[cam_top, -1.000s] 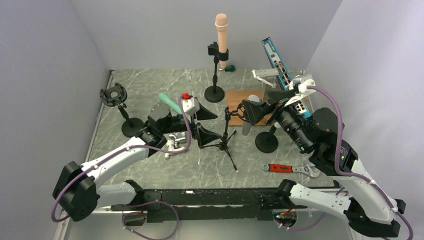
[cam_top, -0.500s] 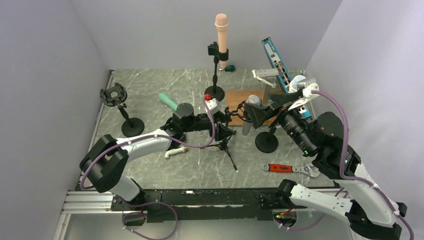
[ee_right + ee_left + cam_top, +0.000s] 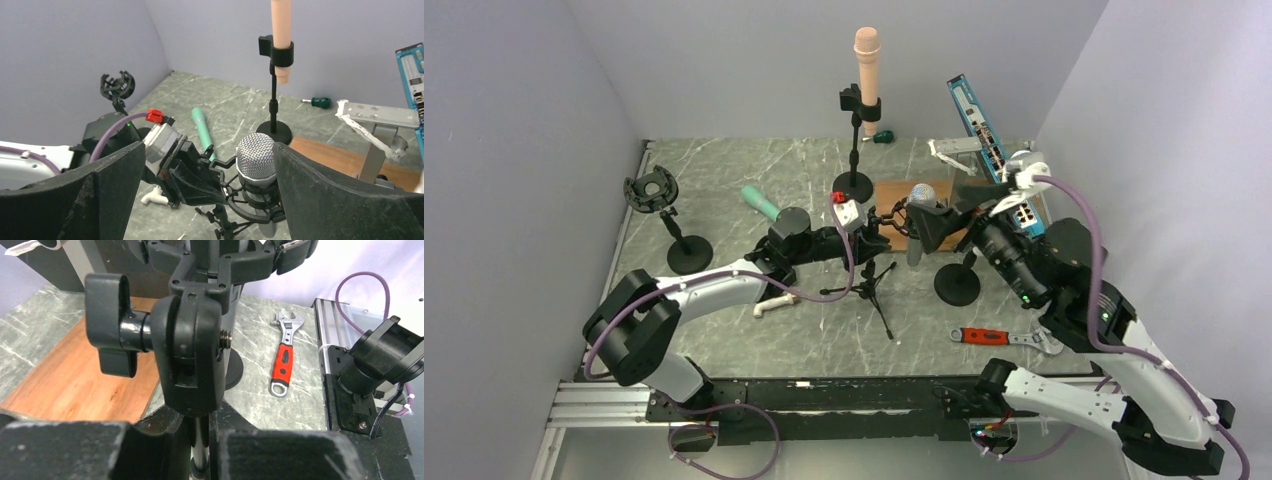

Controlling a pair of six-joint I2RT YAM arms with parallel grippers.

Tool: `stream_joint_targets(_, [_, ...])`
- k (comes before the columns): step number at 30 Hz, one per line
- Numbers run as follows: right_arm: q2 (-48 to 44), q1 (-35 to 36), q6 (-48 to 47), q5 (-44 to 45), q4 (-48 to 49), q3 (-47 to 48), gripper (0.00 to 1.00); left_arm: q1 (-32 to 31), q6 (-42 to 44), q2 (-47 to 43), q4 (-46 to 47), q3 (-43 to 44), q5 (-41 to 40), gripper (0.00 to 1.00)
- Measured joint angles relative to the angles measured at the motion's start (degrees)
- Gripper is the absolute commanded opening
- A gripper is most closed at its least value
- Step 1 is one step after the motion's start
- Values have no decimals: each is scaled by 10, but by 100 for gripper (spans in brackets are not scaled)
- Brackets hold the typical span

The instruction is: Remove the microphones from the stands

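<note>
the microphone [image 3: 256, 160] has a round silver head made of fine wire mesh, and a smooth grey body under it. it stands upright in a black ring holder [image 3: 239, 202] with thin stretchy cords, at the top of the stand [image 3: 873, 278]. the stand is small and black. its three thin legs spread out on the surface [image 3: 824, 335], which is grey stone with pale streaks.

my right gripper [image 3: 209, 150] is wide and holds nothing. its two fingers are big flat black pads with a rough, foamy look. the mesh head shows between them, right next to the pad on the right side of my wrist view. i cannot tell if that pad touches the head.

my left gripper [image 3: 176, 432] is narrow. it pinches the thin shiny metal pole of the stand, just under a chunky black plastic joint [image 3: 187, 355]. a black knob [image 3: 107, 332] with flat wings sticks out of the side of that joint. so the microphone is above my left gripper, up on top of the joint.

past the stand lies a flat brown wooden board [image 3: 75, 385]. a wrench [image 3: 283, 360] with a red handle and a silver metal head lies flat on the stone, well apart from the stand.
</note>
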Motion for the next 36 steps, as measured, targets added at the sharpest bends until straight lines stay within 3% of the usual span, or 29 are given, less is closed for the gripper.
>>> stream_joint_targets(9, [72, 0, -3, -2, -5, 0, 100, -5, 55, -73, -50, -47, -60, 0])
stream_joint_targets(21, [49, 0, -4, -8, -9, -9, 100, -4, 72, -142, -55, -103, -131, 0])
stream_joint_targets(23, [56, 0, -5, -6, -21, -6, 100, -3, 70, -146, -52, -109, -136, 15])
stream_joint_targets(24, [62, 0, -5, -2, -32, -1, 100, -3, 68, -150, -49, -115, -141, 34])
stream_joint_targets(25, [66, 0, -6, 0, -38, 3, 100, -3, 68, -153, -47, -118, -145, 46])
stream_joint_targets(27, [85, 0, -8, 14, -63, 18, 100, -3, 79, -158, -45, -125, -171, 62])
stream_joint_targets(32, [129, 0, -11, 46, -116, 51, 100, 2, 98, -164, -63, -129, -217, 78])
stream_joint_targets(36, [149, 0, -12, 49, -139, 65, 100, 1, 105, -195, -81, -129, -214, 82])
